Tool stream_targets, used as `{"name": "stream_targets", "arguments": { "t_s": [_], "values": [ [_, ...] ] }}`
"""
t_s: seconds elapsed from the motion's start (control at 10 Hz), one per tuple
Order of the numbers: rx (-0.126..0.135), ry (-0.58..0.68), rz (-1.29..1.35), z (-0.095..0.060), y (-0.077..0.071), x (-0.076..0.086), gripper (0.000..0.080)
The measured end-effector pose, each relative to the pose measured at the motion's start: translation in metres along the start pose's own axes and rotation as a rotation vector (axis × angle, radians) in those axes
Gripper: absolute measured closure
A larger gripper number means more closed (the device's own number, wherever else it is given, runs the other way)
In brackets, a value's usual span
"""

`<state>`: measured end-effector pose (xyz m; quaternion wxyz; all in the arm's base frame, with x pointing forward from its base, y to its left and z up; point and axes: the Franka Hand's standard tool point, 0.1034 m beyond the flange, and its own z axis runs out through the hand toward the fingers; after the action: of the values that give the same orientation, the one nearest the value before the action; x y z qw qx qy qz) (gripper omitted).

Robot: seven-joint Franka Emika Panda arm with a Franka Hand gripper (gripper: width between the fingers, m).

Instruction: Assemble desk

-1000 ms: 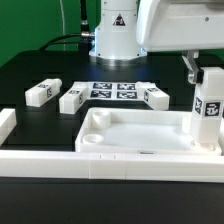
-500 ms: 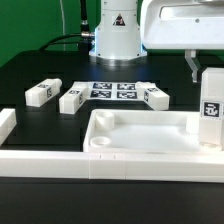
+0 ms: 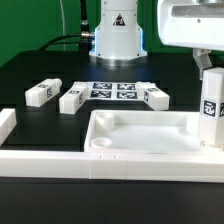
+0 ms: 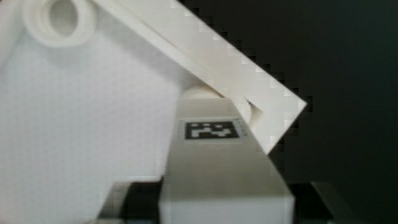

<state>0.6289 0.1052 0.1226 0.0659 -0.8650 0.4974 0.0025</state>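
Gripper: the gripper [image 4: 221,199] is clamping the leg [image 3: 210,110] near its top. The jaws are standing partway closed, with the leg sitting between the dark fingers [image 4: 143,203].
Held leg: it is standing upright at about three o'clock in the exterior view, over the near right corner of the tabletop [image 3: 140,150]. Whether its lower end is touching the tray floor cannot be told.
Tabletop: it is lying rim-up at about five o'clock, with its front edge sitting against the border wall [image 3: 40,160]. A round socket [image 3: 97,143] is showing in its seven o'clock corner.
Loose legs: three loose legs [image 3: 72,98] are lying on the black table [image 3: 40,70] between ten and one o'clock, beside the marker board [image 3: 112,90].
Leg handling: it is looking light, stiff and hard, and the smooth plastic is likely making it slippery under a twist.
Where to hold: gripping across two opposite flat faces in the upper half is looking best, leaving the lower end free for the corner.
Tabletop handling: it is probably light enough to be sliding under a push, so the wall is likely serving as a brace.
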Motion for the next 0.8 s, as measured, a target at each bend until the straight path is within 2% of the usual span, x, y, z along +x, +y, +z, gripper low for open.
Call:
{"name": "stream_targets", "arguments": {
  "t_s": [0.3,0.4,0.5,0.6,0.8],
  "values": [
    [0.001,-0.004,-0.022,0.0005,-0.0006,-0.0019,0.0508],
    [0.0,-0.005,-0.035,0.0008,-0.0012,-0.0035,0.029],
    [-0.002,-0.005,-0.081,0.0007,-0.0014,-0.0041,0.029],
    [-0.012,-0.006,-0.21,-0.0003,-0.0016,-0.0052,0.018],
    [-0.014,-0.007,-0.454,0.0002,-0.002,-0.0064,0.0151]
  ]
}}
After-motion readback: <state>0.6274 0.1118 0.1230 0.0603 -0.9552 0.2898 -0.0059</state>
